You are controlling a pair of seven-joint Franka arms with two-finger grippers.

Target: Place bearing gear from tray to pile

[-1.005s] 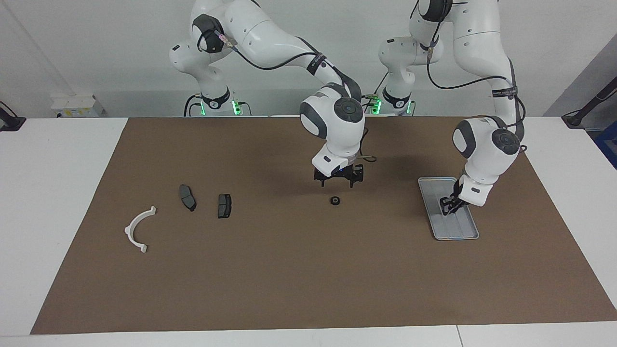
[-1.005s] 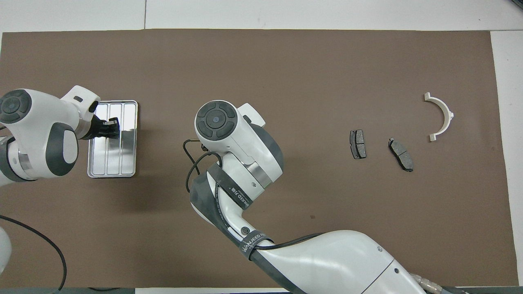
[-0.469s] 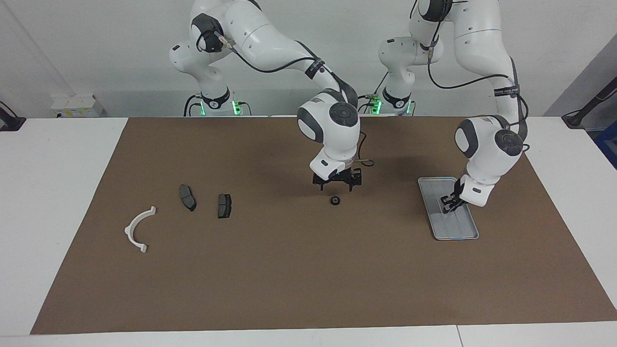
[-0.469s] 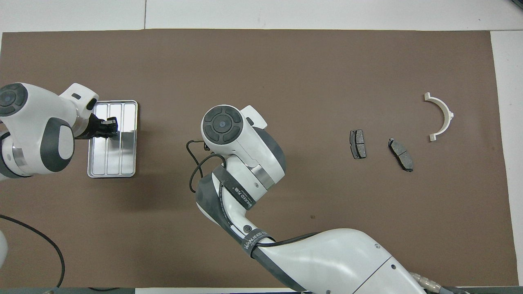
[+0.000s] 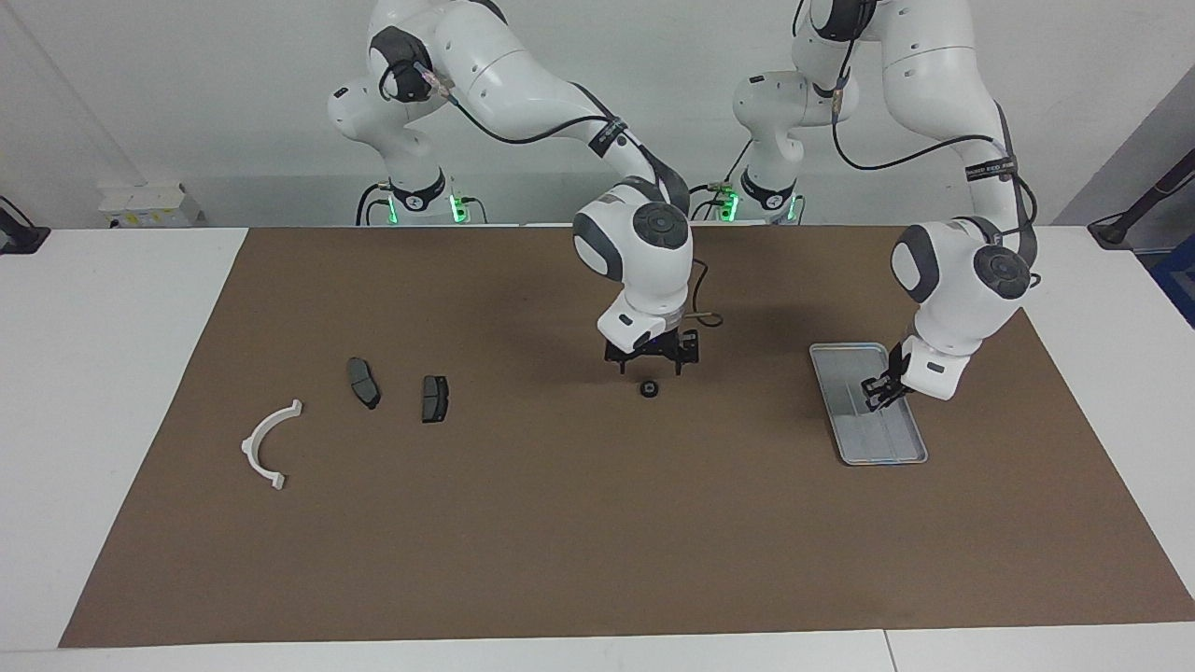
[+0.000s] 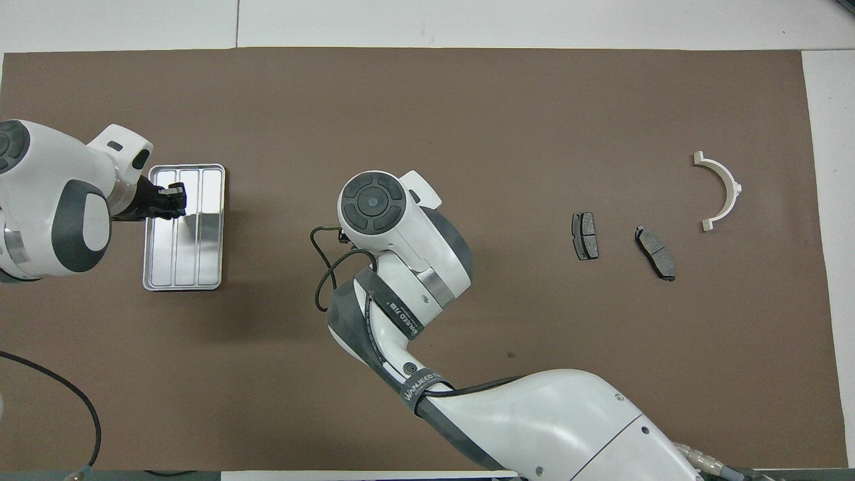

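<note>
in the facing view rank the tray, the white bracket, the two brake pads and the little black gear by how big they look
1. tray
2. white bracket
3. The two brake pads look alike; no ranking between them.
4. gear, smallest.

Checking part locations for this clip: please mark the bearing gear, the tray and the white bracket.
bearing gear (image 5: 649, 388), facing view, on its dark ring face.
tray (image 6: 208, 230), overhead view, on a bare ribbed lane of its floor.
white bracket (image 5: 260, 433), facing view, on the middle of its curved arc.
</note>
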